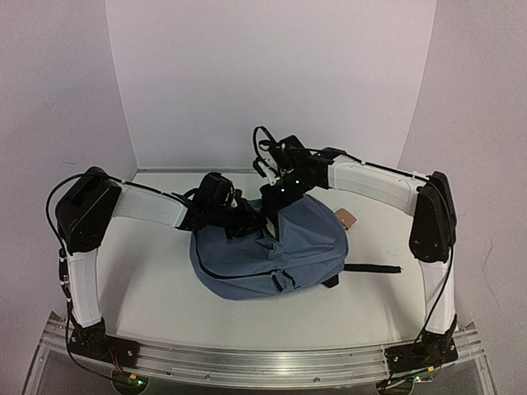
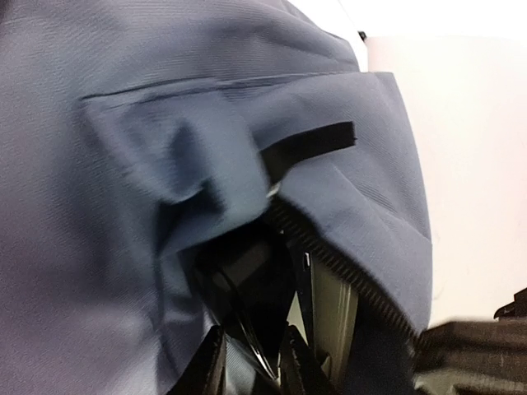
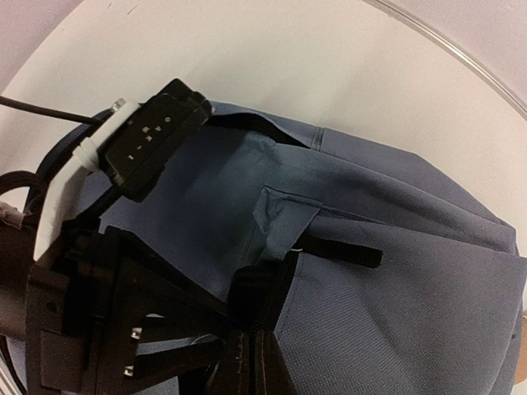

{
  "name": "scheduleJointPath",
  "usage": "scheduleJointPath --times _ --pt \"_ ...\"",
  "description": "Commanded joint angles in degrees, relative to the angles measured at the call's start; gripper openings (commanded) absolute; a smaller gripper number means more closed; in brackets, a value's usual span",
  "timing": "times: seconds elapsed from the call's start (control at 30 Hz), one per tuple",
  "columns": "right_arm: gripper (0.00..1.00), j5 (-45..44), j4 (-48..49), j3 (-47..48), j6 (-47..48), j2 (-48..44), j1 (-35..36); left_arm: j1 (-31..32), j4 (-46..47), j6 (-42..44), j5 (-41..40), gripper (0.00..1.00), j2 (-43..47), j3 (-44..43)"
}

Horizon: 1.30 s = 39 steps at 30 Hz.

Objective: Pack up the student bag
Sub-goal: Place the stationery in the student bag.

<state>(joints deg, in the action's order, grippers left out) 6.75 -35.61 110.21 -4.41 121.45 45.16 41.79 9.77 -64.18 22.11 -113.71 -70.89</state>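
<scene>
Where the soft slate-blue student bag domes, the right gripper pinches its toothed zipper edge. For the left gripper, cannot tell.

The student bag is soft, matt slate-blue cloth with a fine woven grain. Its zipper has dark ribbed teeth, and its pull tab is matt black webbing. The table is smooth matt white, and a brushed metal rail runs along its near edge.
</scene>
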Motion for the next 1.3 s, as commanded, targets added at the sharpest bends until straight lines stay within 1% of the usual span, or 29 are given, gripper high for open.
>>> scheduleJointPath --times 0.0,0.1,0.17,0.27,0.37,0.47,0.53,0.63,0.73,0.87,0.93,1.03,1.1,1.17,1.27 --pt "0.00 2.39 4.12 3.91 -1.26 0.71 0.18 0.25 4.24 2.14 3.29 0.20 -2.30 -4.59" --pt "0.00 2.60 4.16 3.98 -1.48 0.80 0.15 0.82 3.75 3.54 4.37 0.19 -3.25 -6.55" --pt "0.00 2.61 4.24 3.67 -1.58 0.71 0.15 1.44 1.61 5.25 4.55 0.19 -3.66 -8.36" --pt "0.00 2.63 4.28 3.06 -1.72 0.37 0.14 1.95 1.41 5.23 4.32 0.19 -3.32 -7.75" --pt "0.00 2.80 4.23 2.55 -2.10 -0.24 0.18 1.88 5.47 1.69 4.55 0.20 -2.29 -3.35" --pt "0.00 2.83 4.24 2.38 -2.37 -0.70 0.10 2.04 10.89 -1.35 5.77 0.24 -1.54 1.04" --pt "0.00 2.92 4.24 2.37 -2.52 -0.78 0.06 2.50 13.35 -1.38 6.87 0.27 -1.15 2.92" --pt "0.00 3.15 4.25 2.37 -2.80 -0.85 0.08 3.37 14.66 0.01 8.36 0.28 -0.76 4.36" --pt "0.00 3.30 4.25 2.29 -3.10 -0.78 0.09 4.68 15.84 1.36 9.77 0.26 -1.03 4.14" --pt "0.00 3.76 4.35 2.11 -4.18 -0.79 0.04 5.65 17.62 0.73 11.45 0.22 -4.98 0.52" --pt "0.00 4.13 4.49 2.01 -4.83 -0.83 0.09 5.67 21.85 -1.21 11.78 0.19 -7.99 -0.81" --pt "0.00 4.33 4.75 1.34 -5.48 -1.33 0.07 5.66 25.27 -2.40 11.17 0.18 -11.11 -3.15" --pt "0.00 4.42 4.93 0.47 -5.98 -1.81 0.07 5.67 28.91 -3.87 9.91 0.18 -11.99 -2.81" --pt "0.00 4.55 5.09 -0.80 -6.42 -2.33 0.03 5.59 32.90 -5.45 8.23 0.22 -12.01 -1.08" --pt "0.00 4.65 5.30 -2.45 -6.85 -3.19 0.07 5.58 32.58 -5.26 6.24 0.33 -10.38 1.29"
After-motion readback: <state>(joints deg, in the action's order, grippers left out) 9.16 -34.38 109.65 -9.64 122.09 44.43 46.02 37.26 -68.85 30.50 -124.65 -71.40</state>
